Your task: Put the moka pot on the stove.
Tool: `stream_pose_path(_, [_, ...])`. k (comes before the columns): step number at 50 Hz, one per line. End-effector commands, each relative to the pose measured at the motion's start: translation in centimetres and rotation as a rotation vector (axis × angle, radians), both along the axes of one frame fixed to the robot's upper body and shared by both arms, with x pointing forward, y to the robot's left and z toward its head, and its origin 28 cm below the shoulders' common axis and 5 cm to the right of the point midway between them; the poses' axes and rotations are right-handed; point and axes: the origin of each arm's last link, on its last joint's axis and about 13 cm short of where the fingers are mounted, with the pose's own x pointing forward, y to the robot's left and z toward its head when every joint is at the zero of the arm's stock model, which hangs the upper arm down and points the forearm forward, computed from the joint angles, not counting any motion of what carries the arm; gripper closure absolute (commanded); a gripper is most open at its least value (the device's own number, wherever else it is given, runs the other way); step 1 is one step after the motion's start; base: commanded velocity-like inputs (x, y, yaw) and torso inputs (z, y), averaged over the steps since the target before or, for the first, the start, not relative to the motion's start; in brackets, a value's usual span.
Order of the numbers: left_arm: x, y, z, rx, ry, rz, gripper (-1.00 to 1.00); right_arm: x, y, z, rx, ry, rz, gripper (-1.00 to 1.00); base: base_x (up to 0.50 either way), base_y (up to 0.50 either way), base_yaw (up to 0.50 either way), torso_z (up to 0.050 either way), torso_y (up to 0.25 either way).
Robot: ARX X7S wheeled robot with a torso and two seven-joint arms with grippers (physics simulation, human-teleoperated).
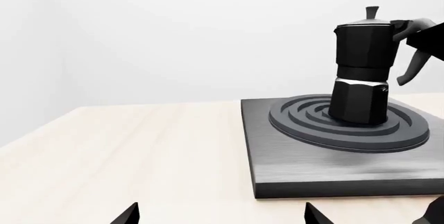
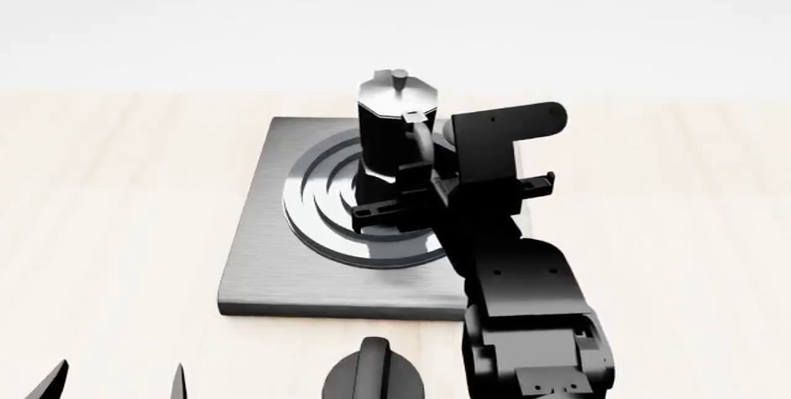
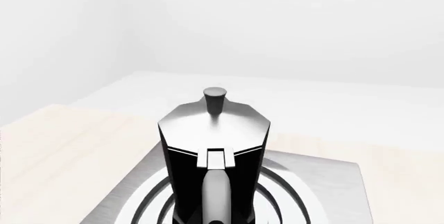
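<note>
The black moka pot (image 2: 395, 130) with its silver lid stands upright on the burner rings of the dark grey stove (image 2: 266, 260). My right gripper (image 2: 414, 191) reaches in from the near side and is closed on the pot's curved handle. In the right wrist view the pot (image 3: 213, 151) fills the centre with the handle running straight down to the gripper (image 3: 213, 220). The left wrist view shows the pot (image 1: 361, 63) on the stove (image 1: 291, 167) from the side, with the right gripper (image 1: 426, 39) at the handle. My left gripper (image 1: 220, 216) is open and empty, low at the table's near left (image 2: 114, 382).
A short black round knob with a ridge (image 2: 370, 376) sits on the wooden table (image 2: 111, 195) just in front of the stove's near edge, beside my right arm. The knob's edge shows in the left wrist view (image 1: 433, 214). A white wall stands behind the table.
</note>
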Motion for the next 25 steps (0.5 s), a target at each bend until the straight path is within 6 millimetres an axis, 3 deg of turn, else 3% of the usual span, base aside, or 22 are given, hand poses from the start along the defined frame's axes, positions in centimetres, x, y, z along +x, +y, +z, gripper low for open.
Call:
stream_pose_path(1, [0.0, 0.0, -0.1, 0.0, -0.006, -0.036, -1.0, 0.0, 0.3, 0.1, 0.002, -0.017, 0.012, 1.0, 0.0, 0.0, 0.0, 0.0, 0.01])
stream_pose_path(9, [0.0, 0.0, -0.1, 0.001, -0.005, -0.035, -1.0, -0.2, 0.4, -0.4, -0.007, -0.002, 0.02, 1.0, 0.0, 0.0, 0.0, 0.0, 0.0])
stream_pose_path(10, [0.0, 0.0, -0.1, 0.001, -0.005, -0.035, -1.0, -0.2, 0.4, -0.4, -0.006, 0.001, 0.02, -1.0, 0.0, 0.0, 0.0, 0.0, 0.0])
stream_pose_path(25, [-0.1, -0.1, 0.0, 0.003, -0.005, -0.039, -1.0, -0.7, 0.4, -1.8, -0.006, 0.024, 0.042, -1.0, 0.0, 0.0, 0.0, 0.0, 0.0])
